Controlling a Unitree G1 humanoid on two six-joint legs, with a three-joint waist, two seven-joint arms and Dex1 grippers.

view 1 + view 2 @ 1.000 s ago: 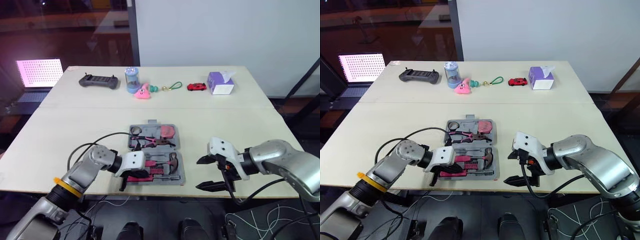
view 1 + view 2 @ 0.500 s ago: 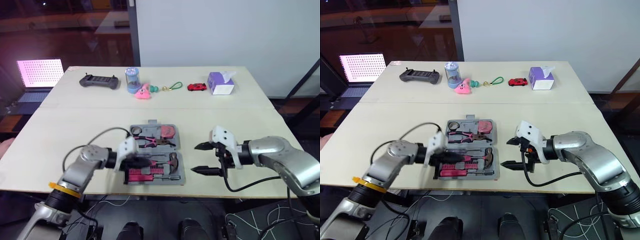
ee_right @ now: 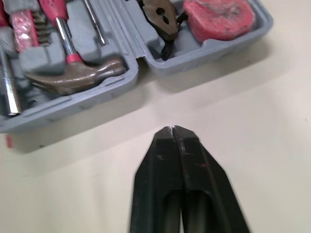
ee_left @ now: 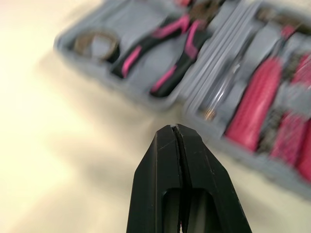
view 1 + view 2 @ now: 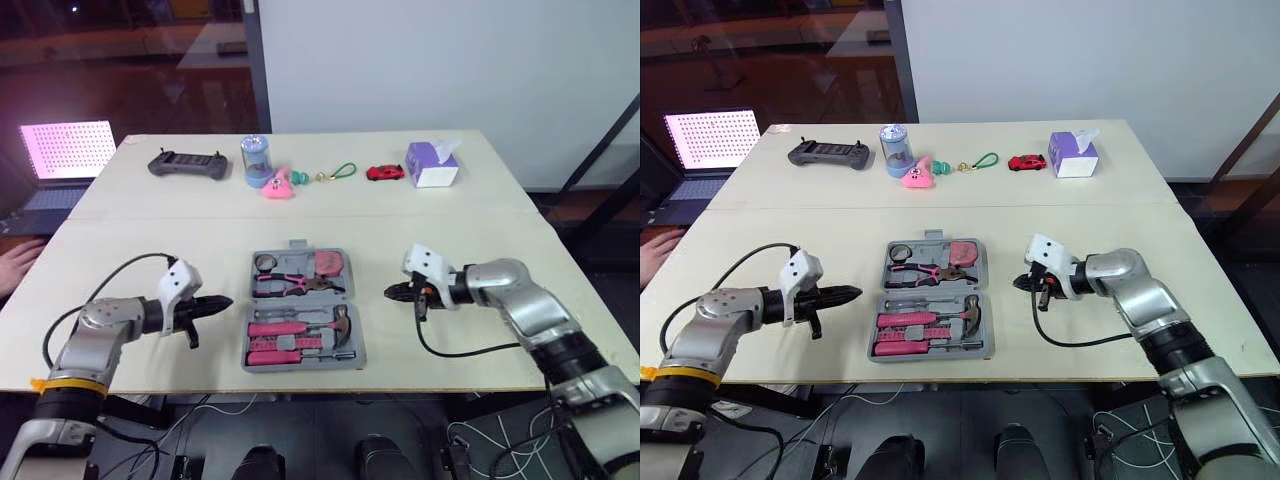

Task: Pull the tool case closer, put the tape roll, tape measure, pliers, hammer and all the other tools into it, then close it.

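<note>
The grey tool case point(image 5: 302, 345) lies open at the table's near middle. Its far half holds a tape roll point(image 5: 267, 263), pink-handled pliers point(image 5: 298, 285) and a pink tape measure point(image 5: 329, 263). Its near half holds a hammer point(image 5: 341, 323) and pink-handled tools point(image 5: 275, 329). My left gripper point(image 5: 220, 302) is shut and empty, pointing at the case from a short way off its left side. My right gripper point(image 5: 391, 292) is shut and empty, close to the case's right side. In the right wrist view the hammer point(image 3: 73, 77) and tape measure point(image 3: 218, 13) lie just beyond the right gripper point(image 3: 172, 129).
Along the far edge stand a game controller point(image 5: 186, 164), a blue cup point(image 5: 254, 158), a pink toy point(image 5: 277, 183), a green ring point(image 5: 347, 171), a red toy car point(image 5: 384, 172) and a tissue box point(image 5: 432, 165). A laptop point(image 5: 65, 150) glows far left. A person's hand point(image 5: 15, 262) rests at the left edge.
My left gripper has drawn back leftward off the case's near half. My right gripper has gone from open to shut and moved away from the front edge, level with the case's middle.
</note>
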